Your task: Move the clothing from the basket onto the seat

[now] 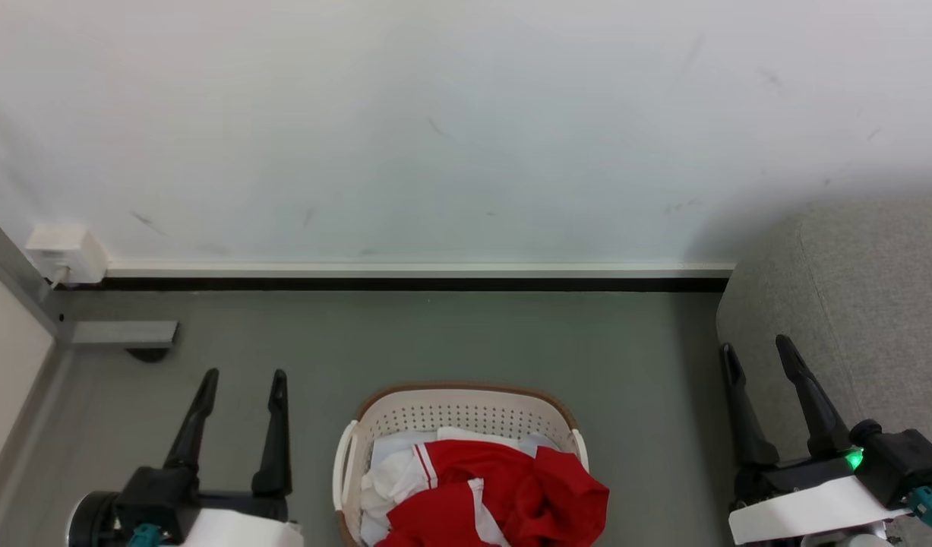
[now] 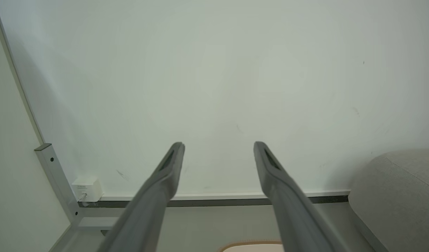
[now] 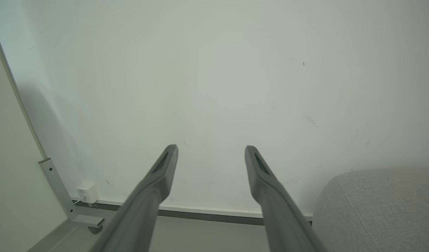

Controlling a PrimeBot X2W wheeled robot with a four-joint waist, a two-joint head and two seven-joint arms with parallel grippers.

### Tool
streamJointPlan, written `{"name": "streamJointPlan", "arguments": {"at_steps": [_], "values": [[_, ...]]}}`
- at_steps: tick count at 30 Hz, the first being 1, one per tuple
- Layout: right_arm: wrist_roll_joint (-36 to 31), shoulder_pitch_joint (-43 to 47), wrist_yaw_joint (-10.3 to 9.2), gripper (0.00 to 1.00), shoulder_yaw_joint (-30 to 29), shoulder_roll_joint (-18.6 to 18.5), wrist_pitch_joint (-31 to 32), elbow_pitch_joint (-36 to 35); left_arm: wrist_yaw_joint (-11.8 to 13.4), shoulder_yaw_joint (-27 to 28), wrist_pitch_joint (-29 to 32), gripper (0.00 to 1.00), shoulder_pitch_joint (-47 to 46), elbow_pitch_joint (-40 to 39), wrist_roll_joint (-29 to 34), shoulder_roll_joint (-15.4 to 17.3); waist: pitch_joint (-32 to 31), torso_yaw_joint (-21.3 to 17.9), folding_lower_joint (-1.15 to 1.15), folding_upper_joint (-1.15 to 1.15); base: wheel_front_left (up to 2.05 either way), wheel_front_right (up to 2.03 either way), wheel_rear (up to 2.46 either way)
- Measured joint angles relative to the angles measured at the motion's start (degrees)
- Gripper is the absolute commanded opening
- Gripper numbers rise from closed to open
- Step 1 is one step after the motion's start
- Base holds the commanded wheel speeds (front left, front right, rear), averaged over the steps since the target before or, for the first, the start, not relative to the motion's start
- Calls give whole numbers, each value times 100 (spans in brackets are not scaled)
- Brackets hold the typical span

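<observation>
Red clothing (image 1: pixel 503 494) lay heaped in the basket (image 1: pixel 466 410) at 6 o'clock; sofa (image 1: pixel 853 289) at 3. The left gripper (image 1: pixel 244 373) and right gripper (image 1: pixel 756 344) flanked it, jaws spread, empty. Fabric looked light and limp; best pinched at a raised fold.

Red-and-white clothing (image 1: pixel 503 494) heaped in cream basket (image 1: pixel 466 414); grey seat (image 1: pixel 868 304) right.

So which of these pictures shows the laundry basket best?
The head view: the basket shows its perforated side, brown rim, both handles and the red clothing inside. The left wrist view catches just a sliver of its rim at the bottom edge. The right wrist view faces the wall and sofa.
</observation>
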Motion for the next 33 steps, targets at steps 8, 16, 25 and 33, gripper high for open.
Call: {"name": "streamJointPlan", "arguments": {"at_steps": [8,16,25,33], "values": [[48,-277,0,100,18,-115,-1,-159,-65,-51,0,100,-392,-15,-11,-7,511,-85,0,0,0,0,0],[60,-714,0,100,-15,-170,-1,-341,-124,-113,0,100,-1037,11,-24,-9,1241,-175,1,0,0,0,0],[112,-1133,0,100,-31,-166,-1,-449,-282,-140,0,100,-1616,637,-137,-10,2028,-273,1,0,0,0,0],[99,-1552,0,100,-76,-191,-1,-611,-461,-376,0,100,-2431,1942,-234,0,2742,-363,2,0,0,0,0]]}}
